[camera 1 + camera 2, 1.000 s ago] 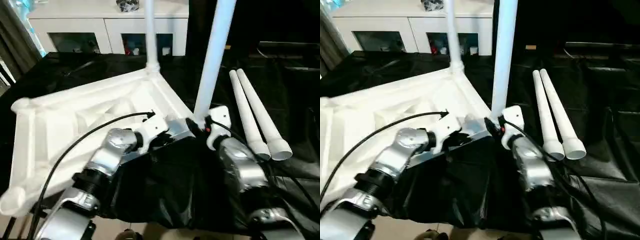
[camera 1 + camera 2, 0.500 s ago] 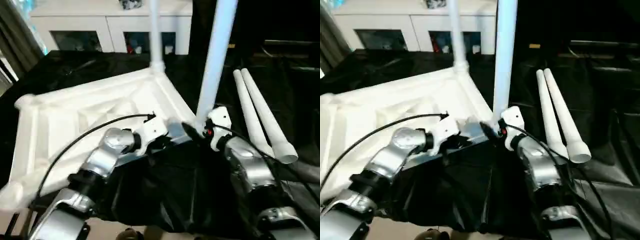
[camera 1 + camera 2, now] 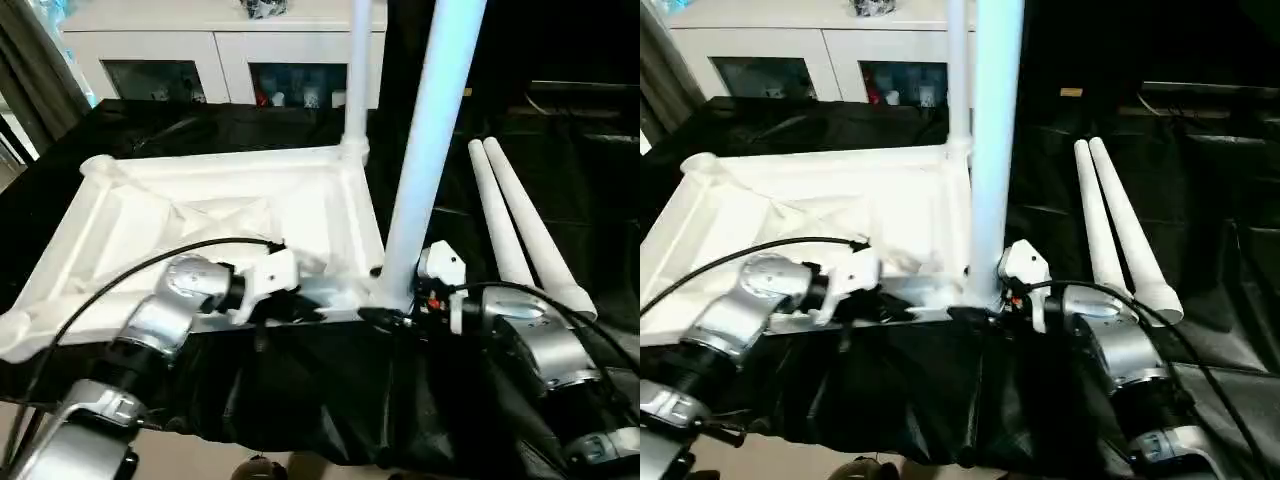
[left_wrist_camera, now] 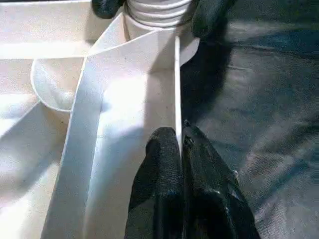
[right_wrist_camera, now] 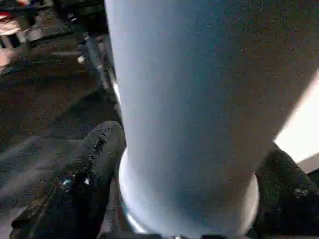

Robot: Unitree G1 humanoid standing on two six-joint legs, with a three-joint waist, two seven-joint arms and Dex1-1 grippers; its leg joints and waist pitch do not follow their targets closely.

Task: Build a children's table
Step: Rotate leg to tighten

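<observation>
Leg (image 5: 199,99) between right fingers (image 5: 94,164)

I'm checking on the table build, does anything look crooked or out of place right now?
Nothing stands out. The tabletop lies underside up on the black cloth, with two legs standing upright in its corner sockets. Two spare legs lie side by side on the cloth, to the right.
</observation>
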